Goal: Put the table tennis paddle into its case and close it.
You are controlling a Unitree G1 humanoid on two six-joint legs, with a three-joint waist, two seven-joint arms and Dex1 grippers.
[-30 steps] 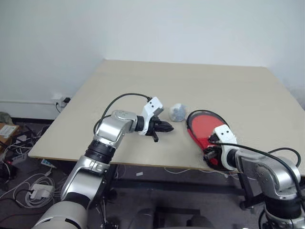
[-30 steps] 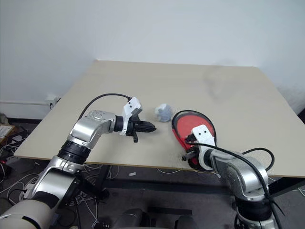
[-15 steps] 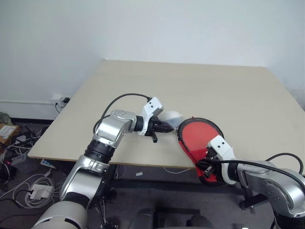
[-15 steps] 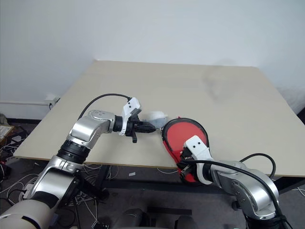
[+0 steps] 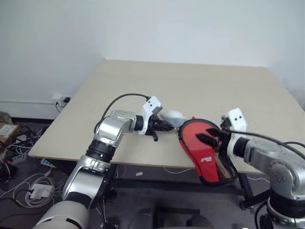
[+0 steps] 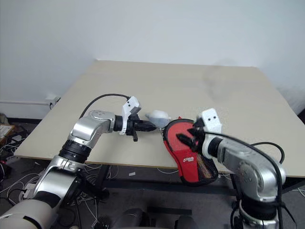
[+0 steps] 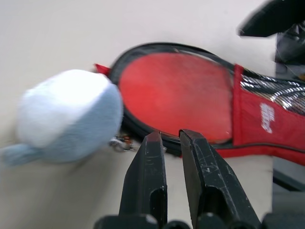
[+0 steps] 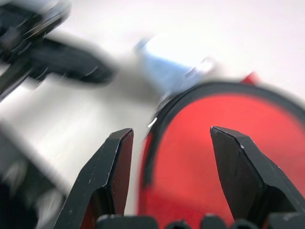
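— Looking around the case first: what's near it, and is anything in the way?

— I see a small pale bluish-white lump (image 5: pixel 172 115) just beside the round end of the case (image 5: pixel 200 138), between it and my left gripper (image 5: pixel 170 126). From the left wrist view the lump (image 7: pixel 66 114) sits close against the case's black rim, with a small metal bit between them; I can't tell whether they touch. Off the table's left edge I see loose cables and a power strip (image 5: pixel 40 192) on the floor.

— Count things for me.

— One case, one lump, one table (image 5: pixel 190 86), two grippers. I can't make out the paddle itself.

— Where's the case, and how does it point?

— It lies at the table's near edge, on my right. Its long axis runs from the round end, toward the lump, to the narrow mesh end (image 5: pixel 224 167), which hangs past the table edge toward me. The red face and white logo (image 5: pixel 206 159) are up.

— Grippers?

— My left one has its fingers pressed together on nothing, tips near the case rim. My right gripper (image 8: pixel 171 143) is about half open over the red face, gripping nothing.
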